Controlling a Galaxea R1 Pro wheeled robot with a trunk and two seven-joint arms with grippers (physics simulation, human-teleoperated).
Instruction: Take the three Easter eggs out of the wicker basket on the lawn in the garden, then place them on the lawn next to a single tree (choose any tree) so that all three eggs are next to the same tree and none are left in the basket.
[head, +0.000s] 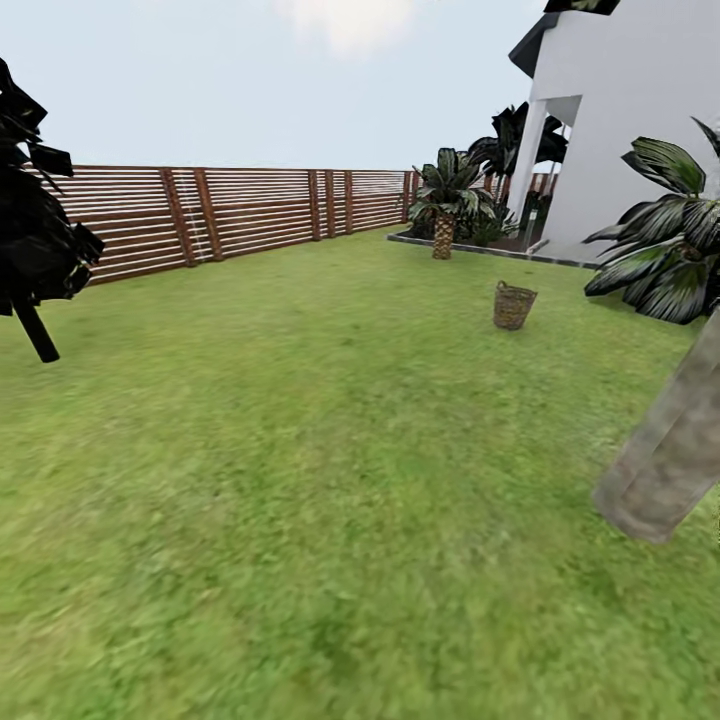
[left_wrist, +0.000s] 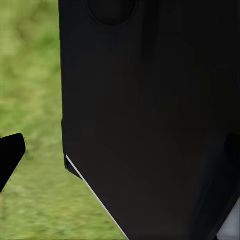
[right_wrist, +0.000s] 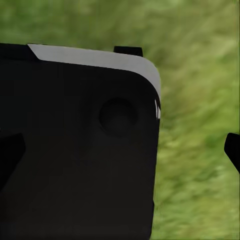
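The wicker basket stands upright on the lawn, far ahead and to the right. Its inside is hidden from here, so the three Easter eggs are out of view. A thick, pale grey-brown tree trunk leans in at the right edge, closer than the basket. In the right wrist view my right gripper is open, its dark fingertips wide apart over grass, with a black part of the robot's body close behind. My left gripper also looks open, one fingertip showing beside the black body panel.
A brown slatted fence runs along the far side of the garden. A short palm and a white house stand at the back right. Palm fronds hang above the trunk. A dark tree is at the left.
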